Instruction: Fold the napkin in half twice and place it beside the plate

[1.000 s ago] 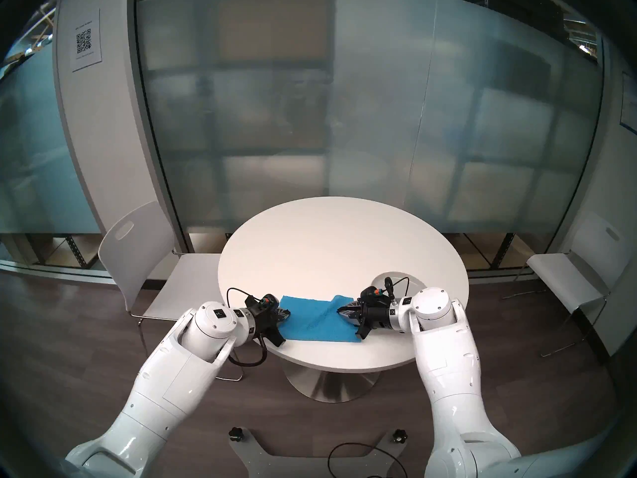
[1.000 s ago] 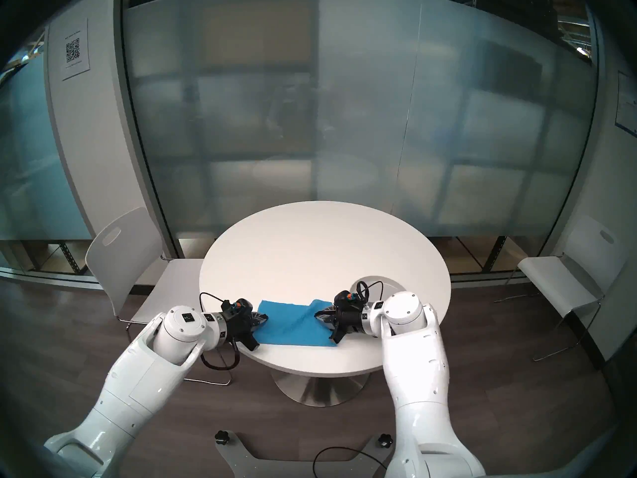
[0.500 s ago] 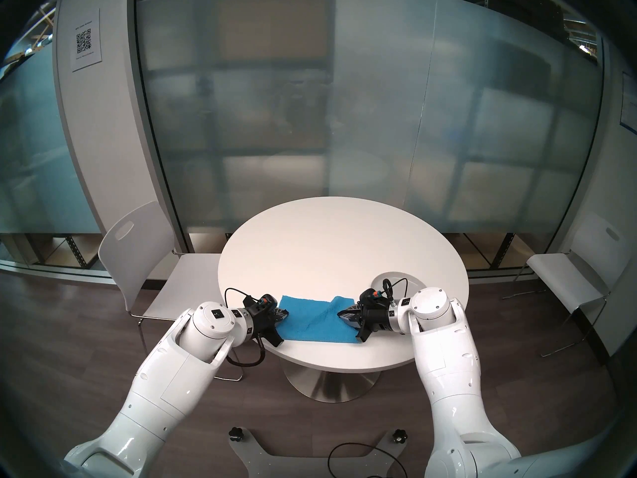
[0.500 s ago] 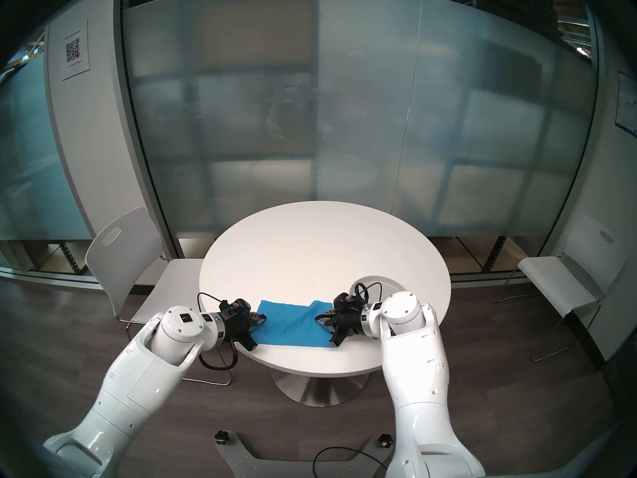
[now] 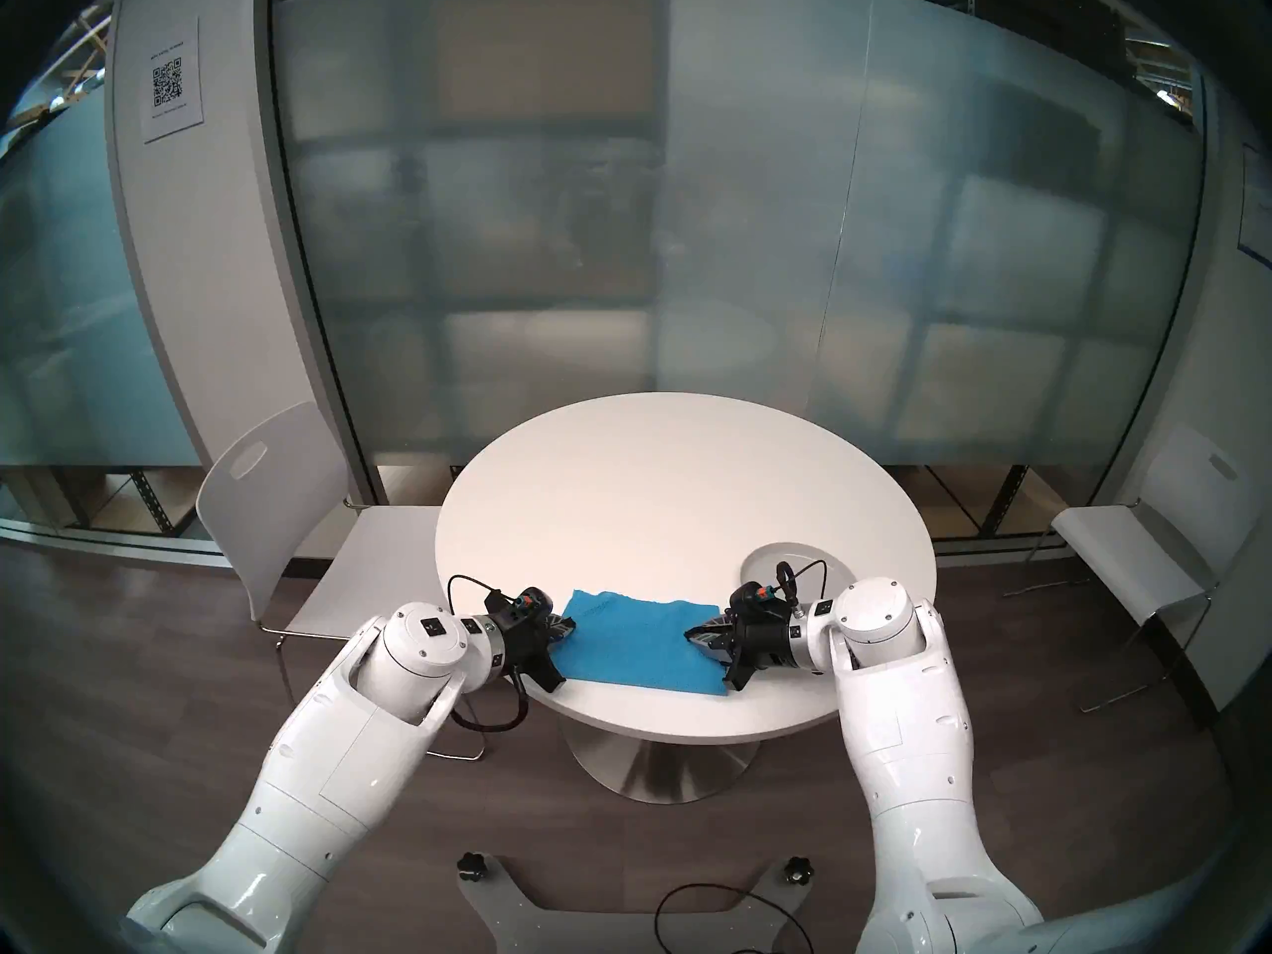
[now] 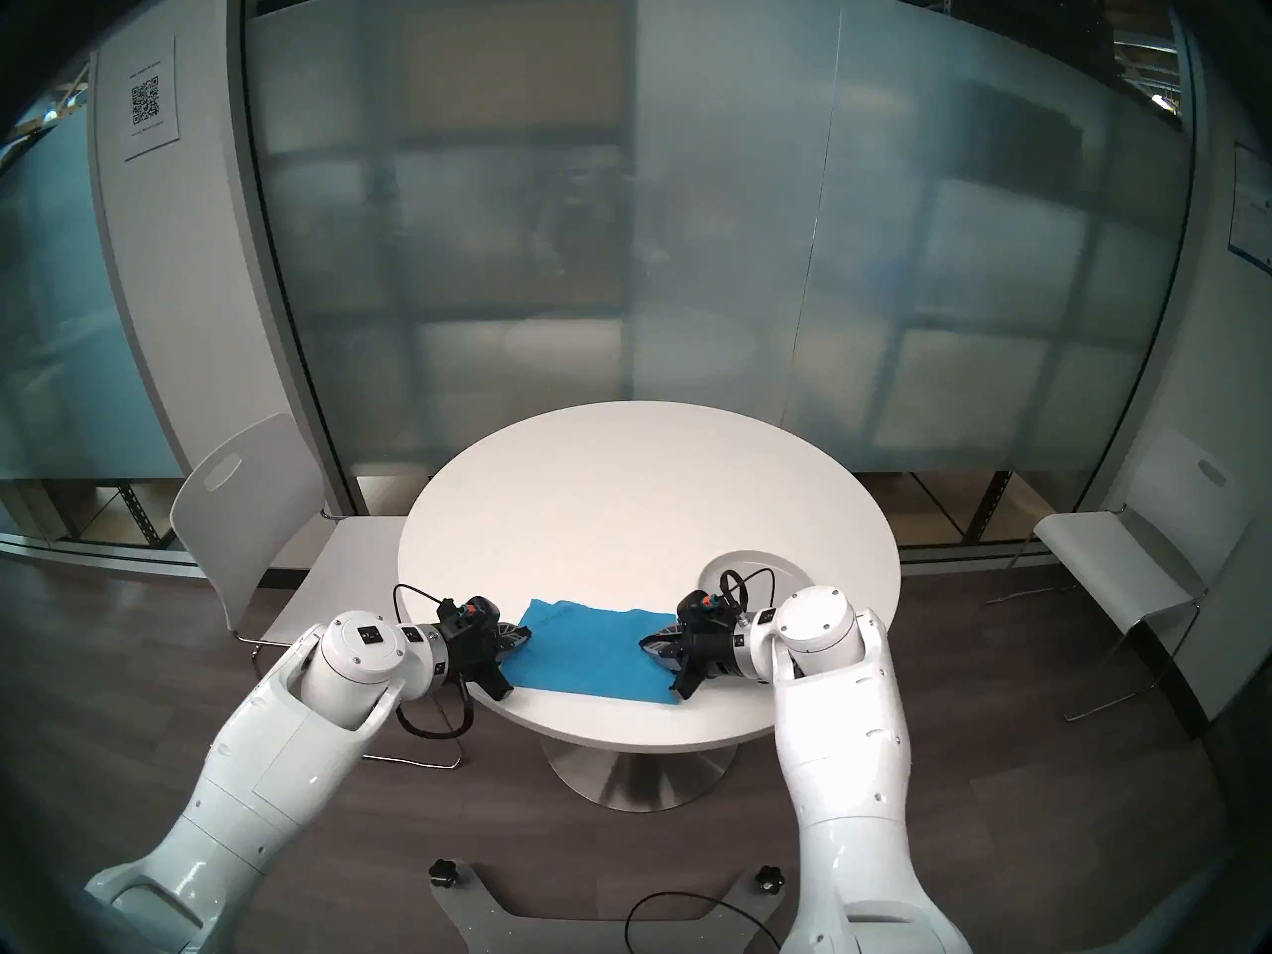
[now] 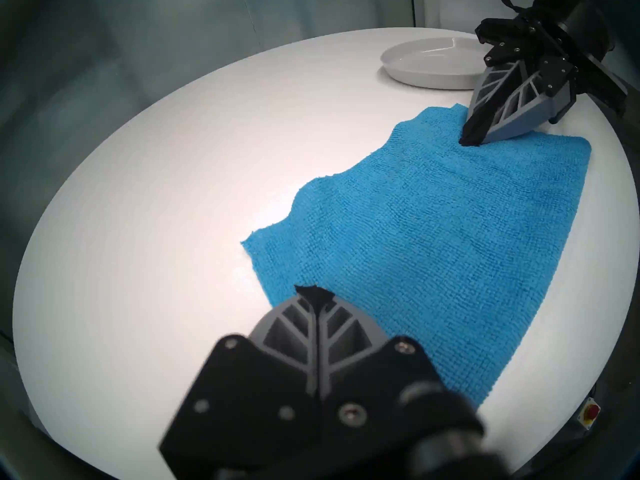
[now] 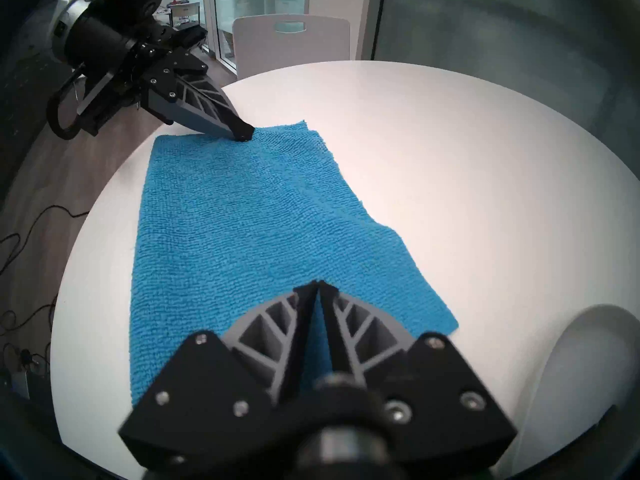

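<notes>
A blue napkin (image 5: 637,639) lies spread on the round white counter (image 5: 681,491). The left end effector (image 5: 566,630) meets its left edge, the right end effector (image 5: 692,636) its right edge. A light-grey plate (image 5: 791,557) sits behind the right wrist.

The two head cameras are looking down from high up at the table (image 5: 681,491), almost the same picture twice. Each wrist camera is sitting low and close, looking across the napkin (image 7: 433,233) at the other gripper. All are sharing the napkin.
</notes>
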### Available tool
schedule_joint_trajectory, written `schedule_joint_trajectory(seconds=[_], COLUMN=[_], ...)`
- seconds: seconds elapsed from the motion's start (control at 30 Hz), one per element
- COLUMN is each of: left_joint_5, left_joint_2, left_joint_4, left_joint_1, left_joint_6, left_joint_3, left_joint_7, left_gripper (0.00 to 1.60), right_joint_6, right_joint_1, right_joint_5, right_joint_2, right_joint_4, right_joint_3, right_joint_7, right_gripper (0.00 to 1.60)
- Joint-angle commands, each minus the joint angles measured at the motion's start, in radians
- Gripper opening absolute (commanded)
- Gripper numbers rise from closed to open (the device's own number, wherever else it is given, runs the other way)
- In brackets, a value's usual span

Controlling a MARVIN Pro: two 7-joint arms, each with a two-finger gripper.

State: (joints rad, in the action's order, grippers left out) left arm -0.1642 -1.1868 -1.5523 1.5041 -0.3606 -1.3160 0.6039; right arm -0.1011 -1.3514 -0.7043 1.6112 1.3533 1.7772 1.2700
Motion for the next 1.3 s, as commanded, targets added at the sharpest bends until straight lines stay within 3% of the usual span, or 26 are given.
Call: schedule_joint_trajectory(seconds=[0.0, 0.6, 1.27], left_joint_5=[0.004, 0.0, -0.019], left_joint_2=[-0.008, -0.012, -0.031], left_joint_4=[-0.012, 0.006, 0.067], left_joint_1=[-0.01, -0.02, -0.084], left_joint_6=[0.005, 0.022, 0.063], left_joint_3=[-0.004, -0.004, 0.008], left_joint_7=[-0.004, -0.021, -0.032], left_gripper=[0.0, 0.0, 0.0], right_joint_6=[0.036, 0.047, -0.019], right_joint_1=[0.025, 0.055, -0.072], right_joint_5=[0.034, 0.058, 0.102], right_joint_2=[0.026, 0.043, 0.036], right_joint_4=[0.001, 0.017, 0.231], right_joint_3=[0.008, 0.021, 0.028], right_joint_7=[-0.025, -0.023, 0.069], right_gripper=[0.65, 0.69, 0.68])
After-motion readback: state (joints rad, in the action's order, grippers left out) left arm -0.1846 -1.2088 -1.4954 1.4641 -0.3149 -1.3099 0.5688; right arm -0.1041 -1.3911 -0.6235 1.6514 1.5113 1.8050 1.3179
